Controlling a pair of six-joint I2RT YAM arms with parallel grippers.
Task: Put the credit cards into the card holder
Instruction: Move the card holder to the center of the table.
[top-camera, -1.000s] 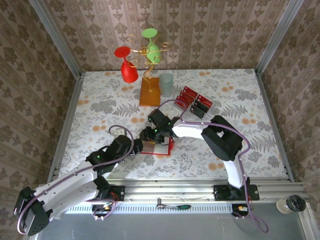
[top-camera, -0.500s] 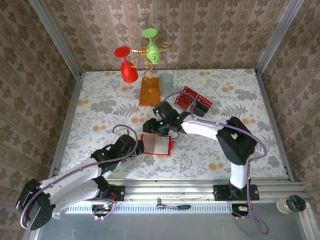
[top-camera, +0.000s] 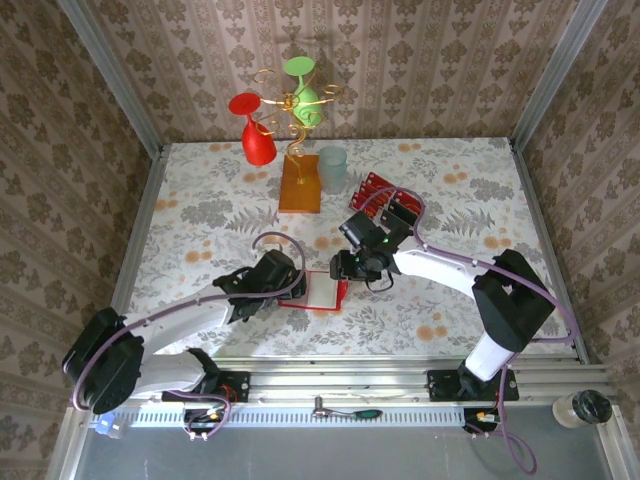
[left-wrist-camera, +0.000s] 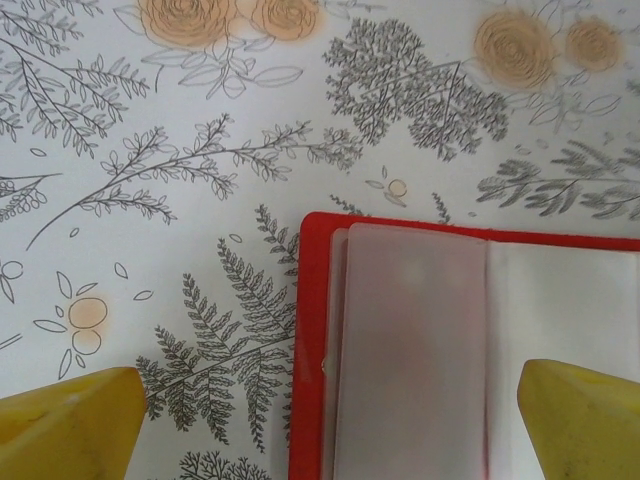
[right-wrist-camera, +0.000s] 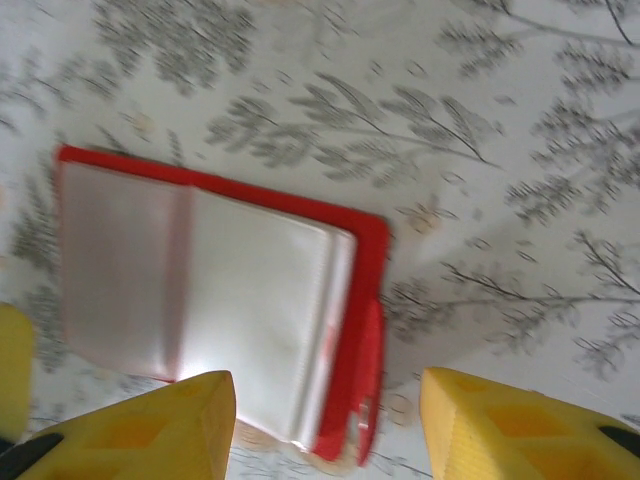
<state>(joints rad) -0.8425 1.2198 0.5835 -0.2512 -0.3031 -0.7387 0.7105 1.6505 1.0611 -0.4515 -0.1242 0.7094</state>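
Note:
The card holder (top-camera: 322, 291) lies open on the flowered table, red rim outside and pale pockets up (left-wrist-camera: 420, 340) (right-wrist-camera: 250, 290). My left gripper (top-camera: 287, 286) is open low over its left edge, and the yellow fingertips (left-wrist-camera: 70, 425) stand wide either side of that edge. My right gripper (top-camera: 349, 271) is open with nothing between the fingers (right-wrist-camera: 140, 430), above the holder's right edge. A narrow red strip (right-wrist-camera: 371, 355) lies along that edge; I cannot tell whether it is a card. The credit cards (top-camera: 388, 203), red and dark, stand in a clear tray behind the right arm.
An orange-brown stand base (top-camera: 300, 184) with a wire frame carries a red glass (top-camera: 257, 135) and a green one (top-camera: 303, 85) at the back. A pale cup (top-camera: 332, 166) stands beside it. Metal rails and patterned walls close in the table.
The right gripper has drawn back to the right, off the middle of the holder. The left arm has reached forward and right, bringing its gripper to the holder's left edge.

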